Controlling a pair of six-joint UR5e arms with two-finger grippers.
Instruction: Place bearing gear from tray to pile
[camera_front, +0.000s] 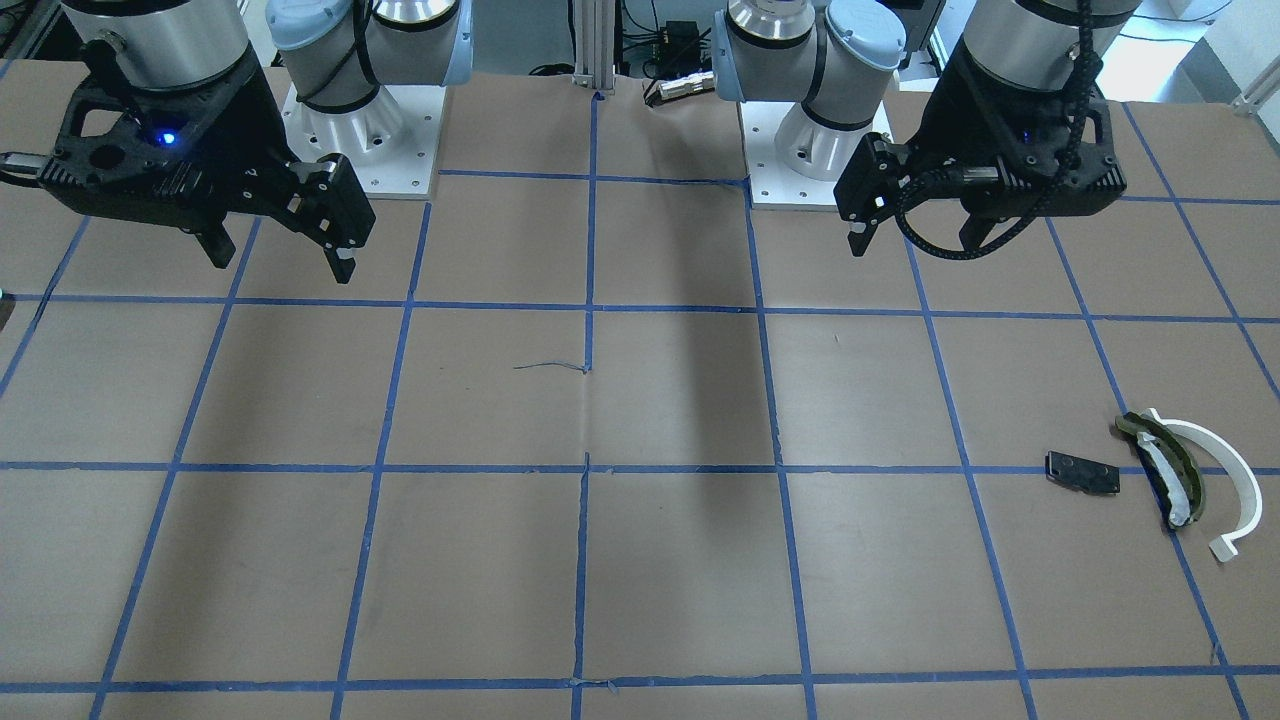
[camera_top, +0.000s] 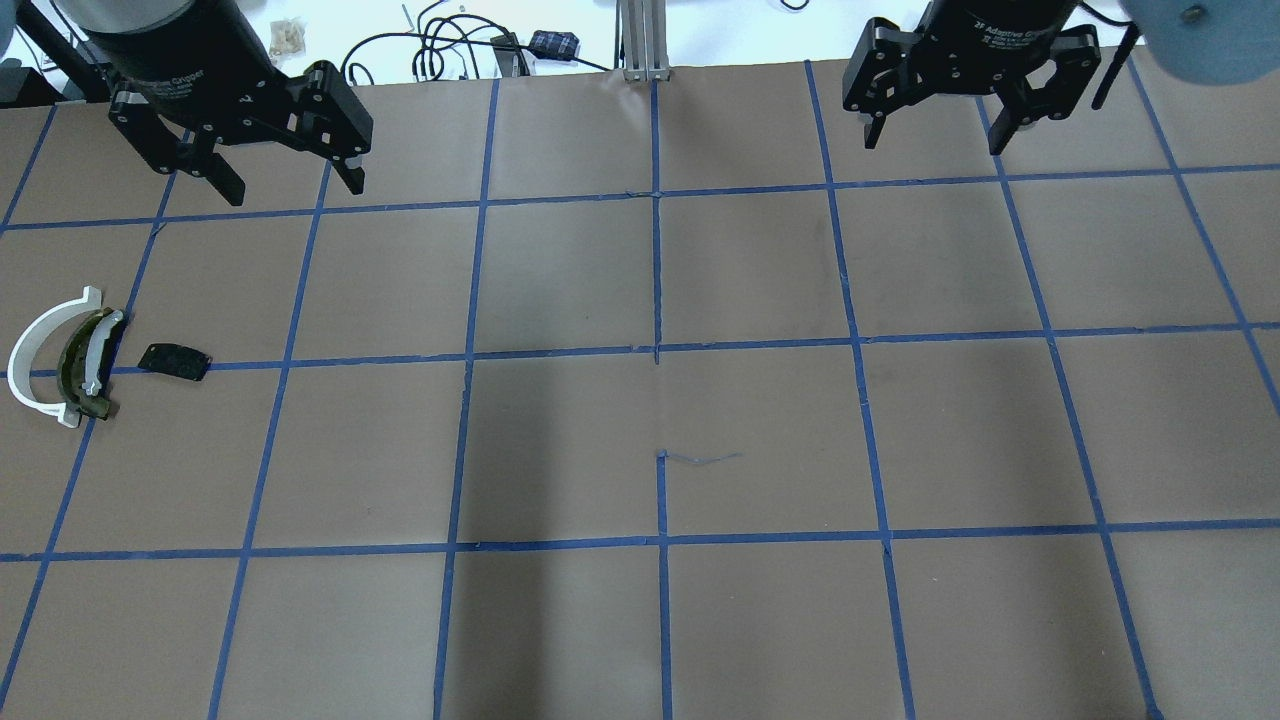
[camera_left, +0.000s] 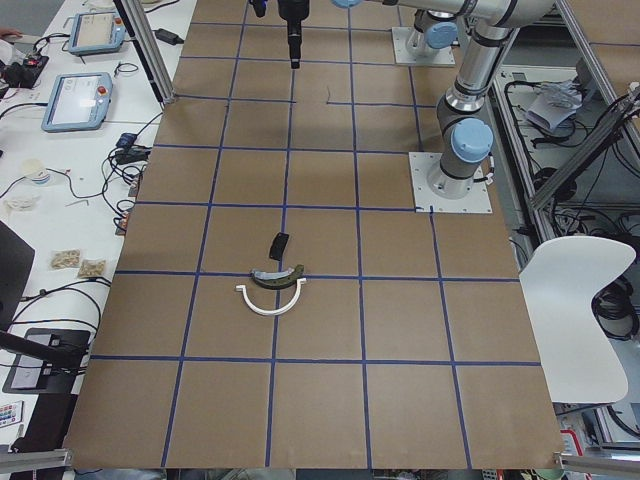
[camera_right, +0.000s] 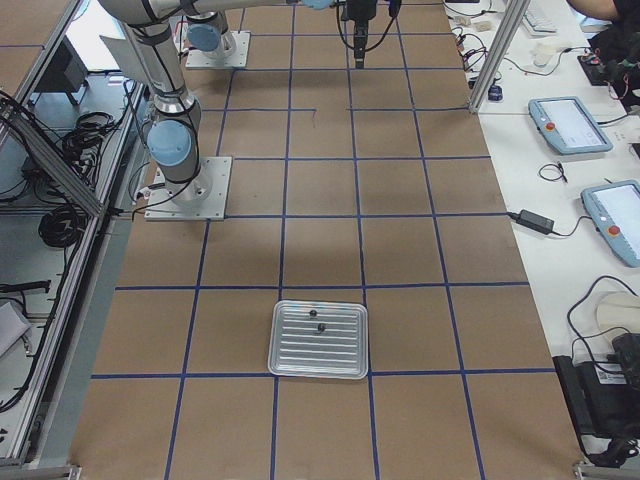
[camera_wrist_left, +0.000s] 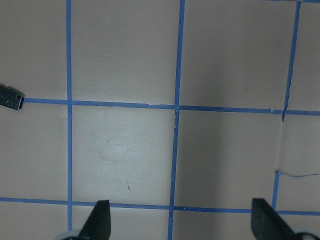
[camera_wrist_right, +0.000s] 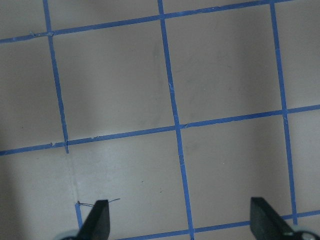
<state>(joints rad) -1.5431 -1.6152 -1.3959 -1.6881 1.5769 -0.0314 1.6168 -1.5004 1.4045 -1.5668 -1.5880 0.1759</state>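
Both wide open and gripping nothing, left hand (camera_top: 292, 188) and right hand (camera_top: 935, 142) hang well apart above the surface (camera_top: 640, 610); pile (camera_top: 85, 365) lies near its left edge; tray (camera_right: 320, 373), shown only from the right end, carries two dark specks (camera_right: 312, 313) too small to confirm as bearing gear.

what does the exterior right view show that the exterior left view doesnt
Only exterior right shows a metal tray at the table's near end, with two small dark parts on it, too small to identify. Only exterior left shows the pile: a white curved arc, an olive-and-white curved piece and a flat black plate. Both show the brown table with its blue tape grid, and the left arm and right arm.
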